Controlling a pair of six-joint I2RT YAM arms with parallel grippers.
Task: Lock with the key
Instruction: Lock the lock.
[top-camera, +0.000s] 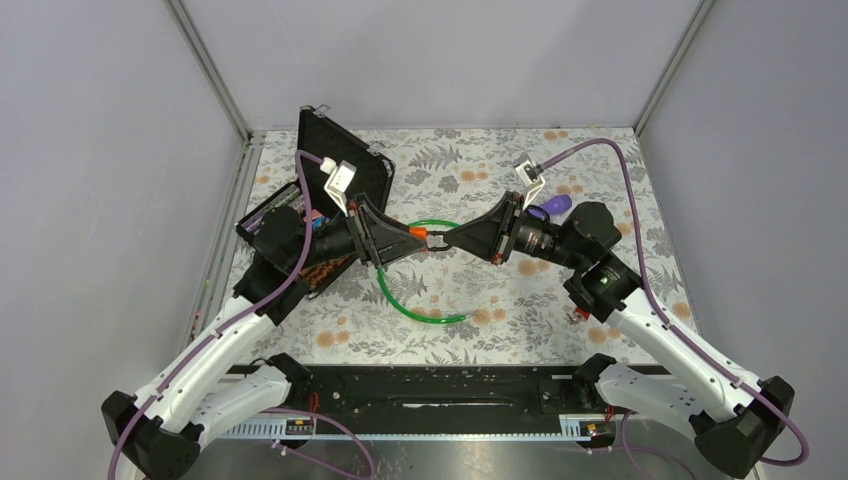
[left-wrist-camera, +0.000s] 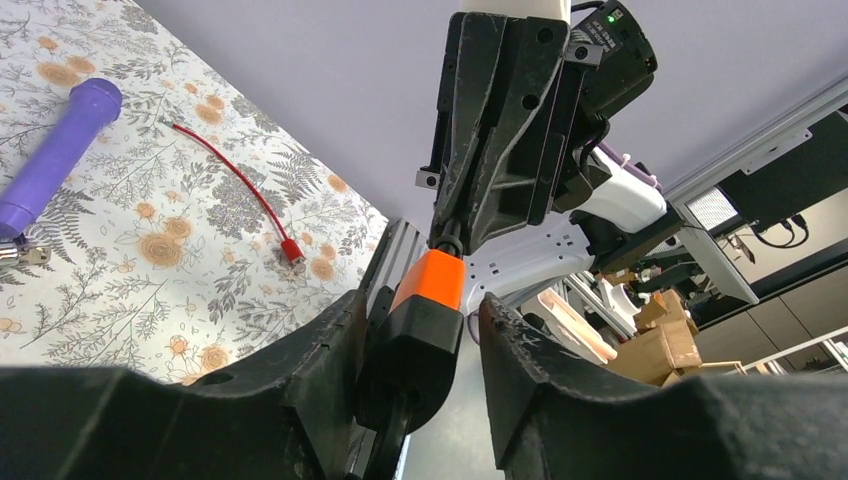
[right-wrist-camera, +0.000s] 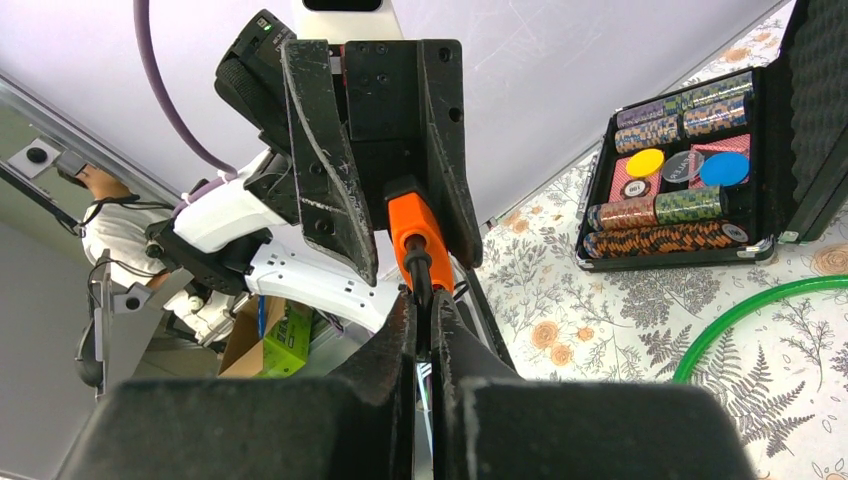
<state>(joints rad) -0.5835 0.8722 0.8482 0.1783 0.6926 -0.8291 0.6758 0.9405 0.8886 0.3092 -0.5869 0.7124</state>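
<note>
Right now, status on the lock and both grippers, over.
Left gripper loose around orange lock, gap on one side. Right gripper shut on shackle, shackle at the lock's orange end. Green cable loops underneath.

A lab: aluminium-framed booth (top-camera: 210, 70), cardboard boxes (left-wrist-camera: 668, 345) behind.

- Tabletop (top-camera: 560, 300): white cover printed with grey-green ferns and orange blossoms.
- Lock (left-wrist-camera: 432, 285): orange top over a black body.
- Cable loop (top-camera: 440, 319): bright green.
- Shackle (right-wrist-camera: 419, 272): black.
- Left gripper (left-wrist-camera: 420, 320) and right gripper (right-wrist-camera: 424, 310): matt black.
- Case (top-camera: 345, 150): black.
- Poker chips (right-wrist-camera: 690, 205): striped multicolour stacks, plus single yellow and blue ones.
- Cylinder (left-wrist-camera: 55, 150): purple.
- Thin cord (left-wrist-camera: 235, 180): red.
</note>
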